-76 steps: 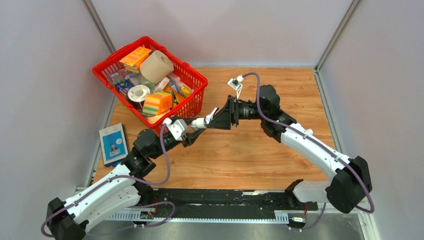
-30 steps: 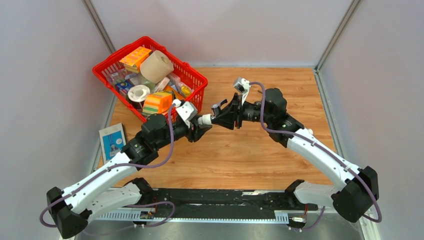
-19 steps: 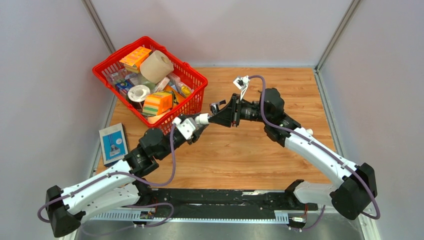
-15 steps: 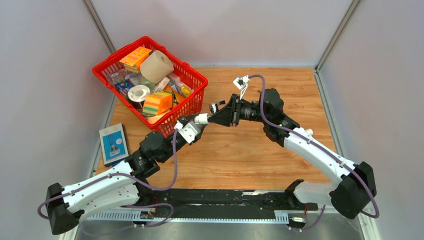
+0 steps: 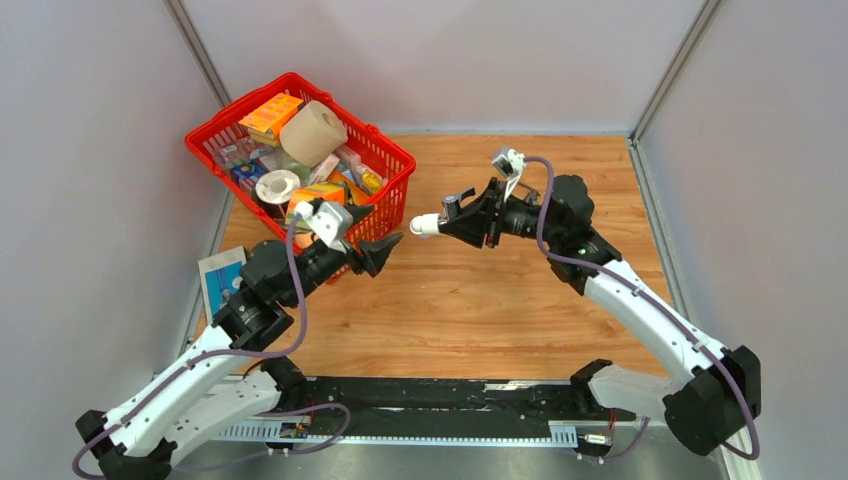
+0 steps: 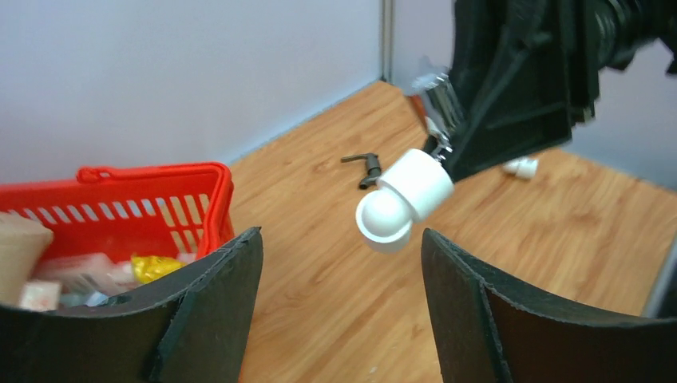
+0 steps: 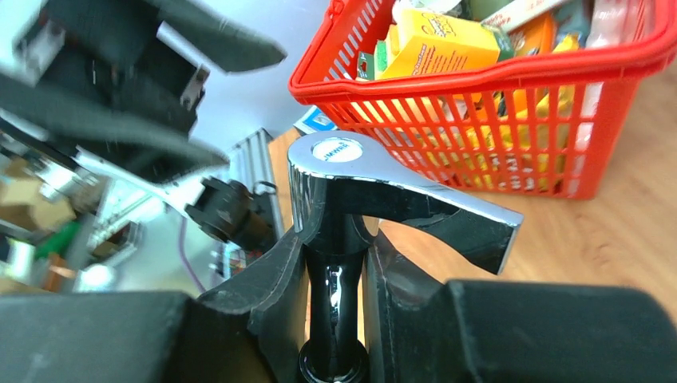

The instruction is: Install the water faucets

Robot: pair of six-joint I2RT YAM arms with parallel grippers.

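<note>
**Left jaws empty, silver faucet in the right grip**

Your left gripper (image 6: 339, 247) stands wide open and holds nothing. Just ahead of its fingertips, clear of both, hangs a white fitting (image 6: 403, 195) with its round end facing you. That fitting sits on the end of the silver faucet (image 7: 375, 191), which your right gripper (image 7: 335, 263) clamps by the stem, the lever handle jutting past the fingers.

Beyond that pair, the dark grey faucet (image 6: 363, 165) lies on the wooden table (image 5: 480, 310), apart from both tools. A loose white fitting (image 6: 520, 167) lies farther off to the right, behind the right gripper.

The red basket (image 5: 300, 80), full of packets, stands close by the left gripper's left finger.
</note>
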